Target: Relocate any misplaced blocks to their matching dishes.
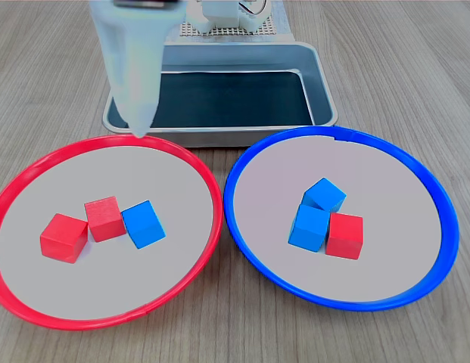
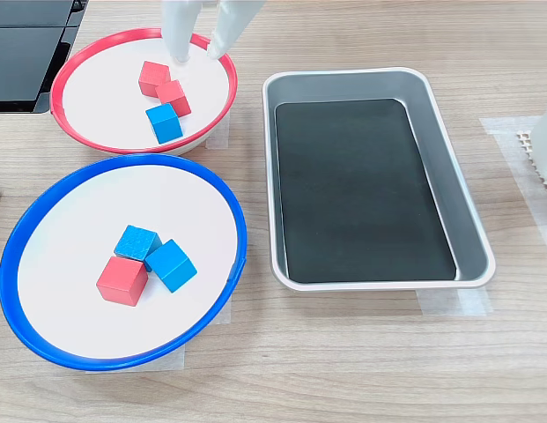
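Second exterior view shows my tool (image 2: 201, 48) spread wide and empty above the red-rimmed plate (image 2: 106, 145), where a blue cube (image 2: 164, 122) touches one of two red ones; one red cube (image 2: 122, 280) sits in the blue-rimmed plate (image 2: 44, 348).

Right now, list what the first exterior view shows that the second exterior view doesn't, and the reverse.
Only the first exterior view shows the white arm base on perforated mesh behind the tray.

Only the second exterior view shows the claw as two separate open fingers, a dark object at its left edge, and tape under the dishes.

Both show the red-rimmed dish, blue-rimmed dish, six cubes and the silver tray.
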You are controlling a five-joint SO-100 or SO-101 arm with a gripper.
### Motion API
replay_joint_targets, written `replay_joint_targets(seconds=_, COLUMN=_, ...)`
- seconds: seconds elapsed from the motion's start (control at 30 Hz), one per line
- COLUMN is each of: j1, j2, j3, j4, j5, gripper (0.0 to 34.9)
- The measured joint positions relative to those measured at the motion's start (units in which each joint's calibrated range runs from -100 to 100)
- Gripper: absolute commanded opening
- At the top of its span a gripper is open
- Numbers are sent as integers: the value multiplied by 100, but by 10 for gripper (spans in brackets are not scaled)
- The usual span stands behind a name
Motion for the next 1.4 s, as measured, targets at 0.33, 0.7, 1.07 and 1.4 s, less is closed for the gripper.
replay_joint_targets(seconds=0.33, j1=-27, j2=1202, j3=-889, j4=-122, j5=122, gripper=152)
replay_joint_targets(seconds=0.7, j1=-18, j2=1918, j3=-1506, j4=-359, j5=259, gripper=176)
replay_joint_targets(seconds=1.07, j1=-18, j2=2361, j3=-1824, j4=-359, j5=308, gripper=169)
replay_joint_targets(seconds=1.4, j1=-35, j2=2685, j3=-1969, j4=-522, j5=347, gripper=94)
